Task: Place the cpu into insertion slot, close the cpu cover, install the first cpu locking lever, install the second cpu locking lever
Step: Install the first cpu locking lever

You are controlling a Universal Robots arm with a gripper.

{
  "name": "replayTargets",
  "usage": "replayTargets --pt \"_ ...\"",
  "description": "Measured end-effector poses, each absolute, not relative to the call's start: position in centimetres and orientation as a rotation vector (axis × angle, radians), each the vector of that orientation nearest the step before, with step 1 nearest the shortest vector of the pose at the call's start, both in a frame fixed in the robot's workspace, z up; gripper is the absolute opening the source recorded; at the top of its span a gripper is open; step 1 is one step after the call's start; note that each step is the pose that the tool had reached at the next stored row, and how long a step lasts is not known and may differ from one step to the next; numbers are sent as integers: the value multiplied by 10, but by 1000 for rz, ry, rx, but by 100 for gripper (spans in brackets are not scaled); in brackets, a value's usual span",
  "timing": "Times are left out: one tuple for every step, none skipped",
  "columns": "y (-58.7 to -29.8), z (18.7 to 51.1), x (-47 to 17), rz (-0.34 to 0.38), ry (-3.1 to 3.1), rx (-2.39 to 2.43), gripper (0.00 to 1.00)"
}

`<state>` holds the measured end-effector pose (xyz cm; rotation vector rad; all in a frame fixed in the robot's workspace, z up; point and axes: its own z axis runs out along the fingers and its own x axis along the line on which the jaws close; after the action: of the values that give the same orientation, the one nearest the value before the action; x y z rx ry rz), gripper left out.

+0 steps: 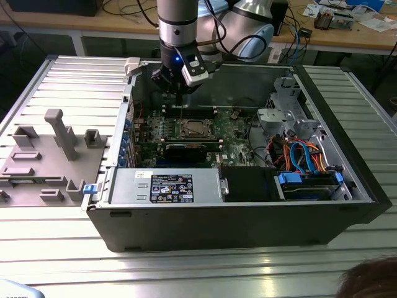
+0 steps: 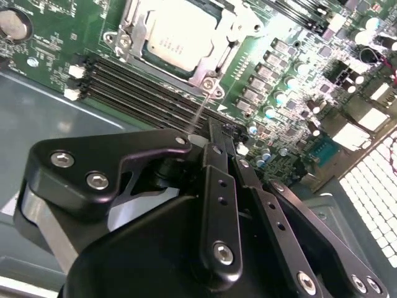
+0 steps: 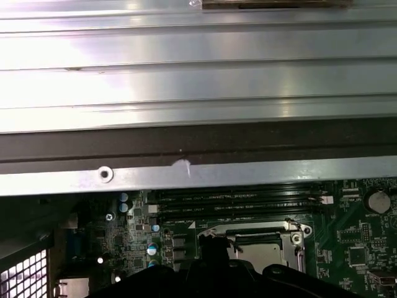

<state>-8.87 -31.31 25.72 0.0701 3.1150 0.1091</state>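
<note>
Dull silver cpu (image 2: 177, 34), green circuit board (image 2: 298, 56), black fingers (image 2: 218, 186), grey ribbed table (image 1: 186, 267)

Silver cpu (image 2: 178, 34) lying flat in the slot (image 1: 197, 129) on the green board, metal cover (image 2: 214, 62) closed around it, chip top showing through its window

Arm (image 1: 176, 15) was a silver-grey cylinder with a darker grey band, a small blue light lit near the wrist. A white box-shaped camera module (image 1: 195, 69) sat on the side of the wrist, black cables looping behind. Gripper (image 2: 217, 139) was matte black, made of flat linkage bars joined by silver hex-socket screws, narrowing to slim black fingers (image 2: 218, 133).
</note>
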Motion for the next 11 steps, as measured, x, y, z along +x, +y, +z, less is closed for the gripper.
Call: replayTargets --pt "-313 257 -86 109 3116 70 11" --pt "-313 257 -85 109 3117 70 11" --pt "-313 257 -84 109 3117 70 11" --pt "-313 257 -83 109 3118 70 11" --pt "-313 257 -81 109 3118 70 11" --pt "-313 257 -79 109 3119 70 11" --pt "-313 257 -78 109 3120 70 11" --pt "-313 257 -76 109 3121 71 11" --pt "-313 257 -74 109 3121 70 11" --pt "-313 257 -73 109 3122 71 11" --pt "-313 257 -72 109 3122 70 11"
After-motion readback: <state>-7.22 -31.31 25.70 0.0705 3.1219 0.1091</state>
